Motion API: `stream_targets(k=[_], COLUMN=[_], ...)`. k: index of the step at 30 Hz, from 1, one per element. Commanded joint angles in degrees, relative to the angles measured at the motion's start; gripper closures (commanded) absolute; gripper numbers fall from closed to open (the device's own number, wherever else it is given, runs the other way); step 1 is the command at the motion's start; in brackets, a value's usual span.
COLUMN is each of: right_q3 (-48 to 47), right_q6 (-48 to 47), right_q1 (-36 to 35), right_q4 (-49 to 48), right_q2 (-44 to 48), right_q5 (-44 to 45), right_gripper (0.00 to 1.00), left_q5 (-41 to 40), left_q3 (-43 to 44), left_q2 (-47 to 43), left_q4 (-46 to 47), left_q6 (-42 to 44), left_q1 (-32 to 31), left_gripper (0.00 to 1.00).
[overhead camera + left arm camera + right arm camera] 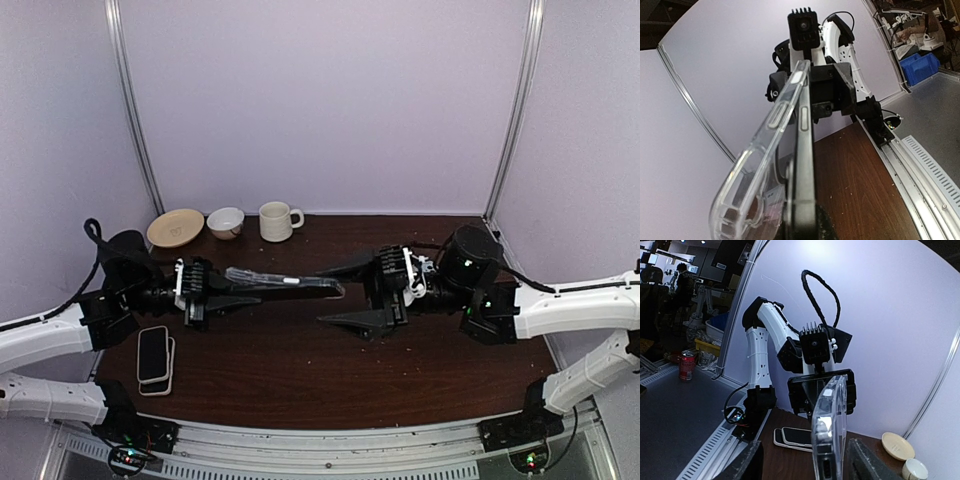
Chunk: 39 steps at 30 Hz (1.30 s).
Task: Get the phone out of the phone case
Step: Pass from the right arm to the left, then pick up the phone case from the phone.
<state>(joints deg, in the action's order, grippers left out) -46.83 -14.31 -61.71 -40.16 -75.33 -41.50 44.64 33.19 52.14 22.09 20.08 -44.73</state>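
A dark phone [300, 284] in a clear phone case [255, 275] hangs level in mid-air between the two arms. My left gripper [222, 291] is shut on its left end. In the left wrist view the clear case [760, 155] flares away from the phone [804, 165] near my left gripper [800, 227] and meets it at the far end. My right gripper [345, 294] is open, one finger on each side of the phone's right end. In the right wrist view the case's end [829, 425] stands between the spread fingers [747, 465] of my right gripper [807, 465], apart from both.
Two more phones [154, 358] lie stacked on the brown table [300, 370] at the front left, also in the right wrist view [797, 437]. A tan plate [175, 227], a small bowl [225, 221] and a cream mug [277, 221] stand along the back edge.
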Motion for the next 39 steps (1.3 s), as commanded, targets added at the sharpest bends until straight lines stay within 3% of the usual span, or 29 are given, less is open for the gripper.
stream_targets(k=[1, 10, 16, 25, 31, 39], right_q3=[2.24, 2.88, -1.70, -10.13, -19.75, -24.09], right_q6=[0.56, -2.69, -3.80, 2.79, 5.63, 5.55], right_q1=[-0.16, -0.25, -1.42, -7.03, -8.87, -10.13], right_q4=[7.80, 28.23, 39.50, 40.87, 46.32, 45.22], right_q2=[5.32, 14.30, 14.16, 3.70, -4.60, -9.79], right_q5=[0.82, 7.13, 16.46, 28.46, 30.46, 32.67], right_gripper=[0.33, 0.30, 0.32, 0.28, 0.34, 0.40], left_q5=[0.64, -2.58, -6.03, -6.80, -9.02, -10.10], left_q3=[4.10, 7.52, 8.67, 11.41, 12.16, 12.54], left_q2=[0.73, 2.91, 5.22, 10.25, 11.47, 11.99], left_q4=[-9.06, -24.66, -27.59, -29.45, -30.44, -31.18], left_q6=[10.95, 24.38, 26.02, 23.38, 22.31, 21.77], left_q1=[-0.16, -0.18, -0.77, -1.58, -2.60, -3.34], left_gripper=[1.00, 1.00, 1.00, 1.00, 1.00, 1.00])
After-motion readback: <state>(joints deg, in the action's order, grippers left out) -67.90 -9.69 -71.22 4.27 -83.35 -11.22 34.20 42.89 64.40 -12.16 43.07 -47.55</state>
